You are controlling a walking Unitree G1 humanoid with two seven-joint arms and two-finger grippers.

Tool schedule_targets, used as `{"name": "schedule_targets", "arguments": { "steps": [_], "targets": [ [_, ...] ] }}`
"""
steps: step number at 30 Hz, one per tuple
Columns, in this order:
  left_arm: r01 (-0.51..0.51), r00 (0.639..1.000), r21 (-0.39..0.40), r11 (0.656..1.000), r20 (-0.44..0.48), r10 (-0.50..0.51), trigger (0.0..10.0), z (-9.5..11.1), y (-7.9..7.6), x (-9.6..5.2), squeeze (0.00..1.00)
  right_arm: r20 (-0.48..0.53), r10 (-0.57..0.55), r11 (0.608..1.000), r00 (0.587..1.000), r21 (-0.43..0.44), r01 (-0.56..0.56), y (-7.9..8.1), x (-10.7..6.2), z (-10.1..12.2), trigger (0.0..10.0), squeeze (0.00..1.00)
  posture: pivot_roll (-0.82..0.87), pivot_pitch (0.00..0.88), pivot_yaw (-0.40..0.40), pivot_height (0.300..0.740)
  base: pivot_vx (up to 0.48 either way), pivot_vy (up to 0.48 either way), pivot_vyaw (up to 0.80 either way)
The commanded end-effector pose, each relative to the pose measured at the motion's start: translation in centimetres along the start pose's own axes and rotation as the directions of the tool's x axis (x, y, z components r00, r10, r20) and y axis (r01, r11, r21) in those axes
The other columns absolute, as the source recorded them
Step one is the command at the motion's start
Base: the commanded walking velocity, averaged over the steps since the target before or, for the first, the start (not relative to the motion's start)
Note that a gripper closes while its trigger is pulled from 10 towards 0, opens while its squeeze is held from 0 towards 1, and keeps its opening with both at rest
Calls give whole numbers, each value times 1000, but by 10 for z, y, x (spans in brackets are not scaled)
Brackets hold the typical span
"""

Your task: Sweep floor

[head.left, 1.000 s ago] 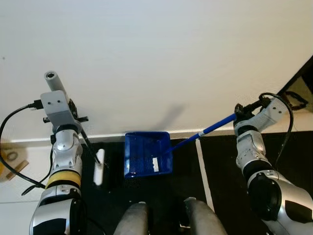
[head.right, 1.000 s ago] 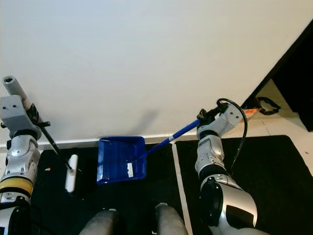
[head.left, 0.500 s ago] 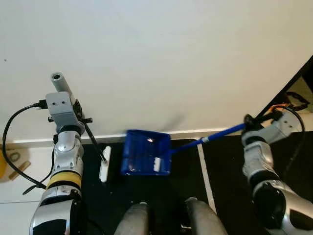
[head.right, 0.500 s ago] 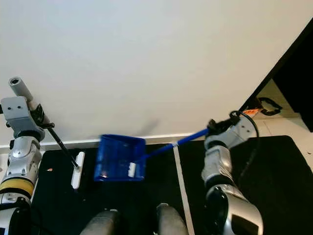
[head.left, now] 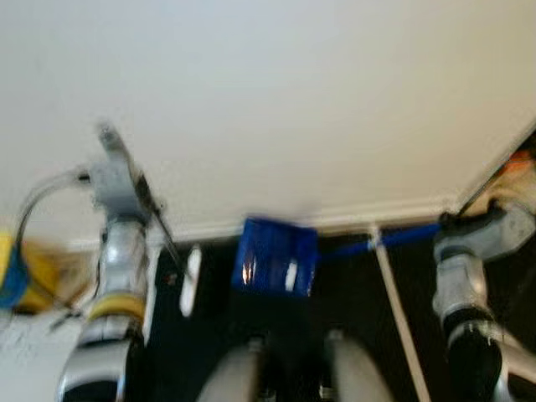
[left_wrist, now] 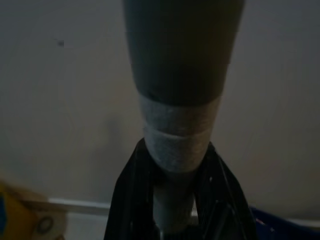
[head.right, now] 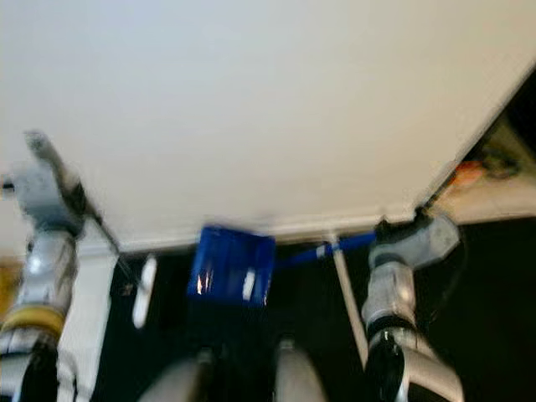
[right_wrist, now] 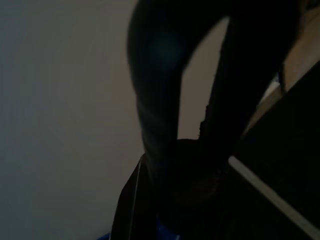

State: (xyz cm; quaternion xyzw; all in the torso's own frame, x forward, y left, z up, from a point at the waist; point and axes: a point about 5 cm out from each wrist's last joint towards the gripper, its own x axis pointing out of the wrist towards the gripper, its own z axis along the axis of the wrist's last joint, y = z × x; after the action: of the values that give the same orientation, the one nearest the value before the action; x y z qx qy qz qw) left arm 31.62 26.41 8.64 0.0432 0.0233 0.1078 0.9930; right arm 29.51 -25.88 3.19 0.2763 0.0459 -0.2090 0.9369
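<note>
Your blue dustpan (head.left: 275, 265) is held up above the dark floor in front of the white wall (head.left: 268, 100), with pale scraps inside. Its blue handle (head.left: 402, 238) runs to your right gripper (head.left: 452, 226), which is clamped on it; keep the pan level so nothing spills. Your left gripper (left_wrist: 172, 200) is clenched round the broom handle (left_wrist: 180, 100), its white head (head.left: 191, 280) just left of the pan. Both head views are blurred, so any remaining debris can't be made out.

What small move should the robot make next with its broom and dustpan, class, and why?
Probably keep the blue dustpan and the broom lifted and go on turning left, toward the yellow bin. The pan looks tipped, with pale scraps in it, and the view is already swinging that way.
</note>
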Motion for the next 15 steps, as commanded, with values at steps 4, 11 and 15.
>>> {"name": "schedule_targets", "arguments": {
  "steps": [4, 11, 15],
  "targets": [
    [2, 998, 23, 1000, 63, -3, 10000, 15, 9, 5, 0, 30, -7, 999, 1000, 39, 6, 4, 3, 6, 10000, 0, 80, 73, 4, 740, 0, 120, 0],
    [-6, 998, 42, 999, 56, 4, 10000, 17, 13, 6, 0, 39, -18, 999, 999, 47, 16, 2, 2, 7, 10000, 0, 80, 72, 9, 740, 0, -270, 0],
    [-12, 999, 62, 998, 52, 9, 10000, 19, 13, 9, 0, 44, -27, 998, 999, 50, 25, -1, 2, 8, 10000, 0, 79, 71, 12, 740, 0, -480, 0]
  ]
}}
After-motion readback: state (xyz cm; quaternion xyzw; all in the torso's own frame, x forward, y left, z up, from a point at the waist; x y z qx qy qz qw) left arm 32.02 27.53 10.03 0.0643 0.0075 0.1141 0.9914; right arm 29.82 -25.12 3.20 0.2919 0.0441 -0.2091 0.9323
